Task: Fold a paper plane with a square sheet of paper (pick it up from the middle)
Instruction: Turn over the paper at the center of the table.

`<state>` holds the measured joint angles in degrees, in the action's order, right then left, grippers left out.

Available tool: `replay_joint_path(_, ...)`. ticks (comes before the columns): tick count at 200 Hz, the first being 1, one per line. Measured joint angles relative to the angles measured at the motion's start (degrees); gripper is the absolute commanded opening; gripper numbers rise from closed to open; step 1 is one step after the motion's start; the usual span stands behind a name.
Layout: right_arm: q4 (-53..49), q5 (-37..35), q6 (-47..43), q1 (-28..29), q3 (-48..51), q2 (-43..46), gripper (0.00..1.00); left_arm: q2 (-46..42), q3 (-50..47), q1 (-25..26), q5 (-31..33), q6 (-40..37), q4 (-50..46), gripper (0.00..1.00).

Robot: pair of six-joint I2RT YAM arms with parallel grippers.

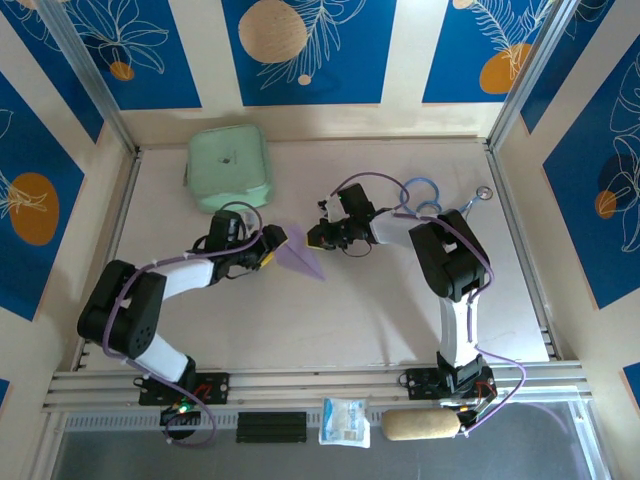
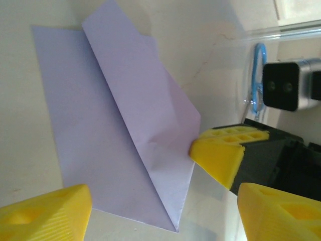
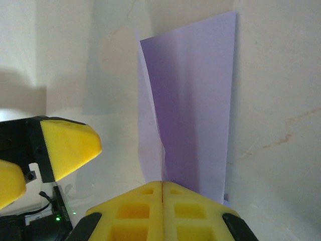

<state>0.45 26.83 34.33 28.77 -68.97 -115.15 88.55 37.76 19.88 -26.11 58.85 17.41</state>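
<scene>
Near the surface's (image 1: 400,320) middle, the half-folded paper (image 2: 125,150) lies between both hands. The right hand (image 3: 161,191) looks clenched on its raised flap edge, while the left hand (image 2: 163,201) hangs released above. With nothing pinning the sheet, a pull may drag it and skew the crease.

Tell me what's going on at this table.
Two robot arms are folding a lilac sheet of paper into a plane. The sheet lies on the table, partly folded, with one flap lifted. The right gripper looks shut on that flap's edge, while the left gripper hovers open at the sheet's other side. A mint-green pouch sits apart near the far edge.
</scene>
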Motion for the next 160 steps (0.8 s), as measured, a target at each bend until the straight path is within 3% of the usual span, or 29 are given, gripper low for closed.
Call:
replay_joint_path(97, 11.0, 8.1, 12.1, -3.2, 5.3, 12.0, 0.0, -4.6, -2.0, 0.1, -7.8, 1.4, 12.0, 0.82)
replay_joint_path(160, 16.9, 12.8, 19.1, -3.8, 7.6, 12.3, 0.01, 2.3, -0.7, 1.5, -12.0, 7.2, 23.8, 0.62)
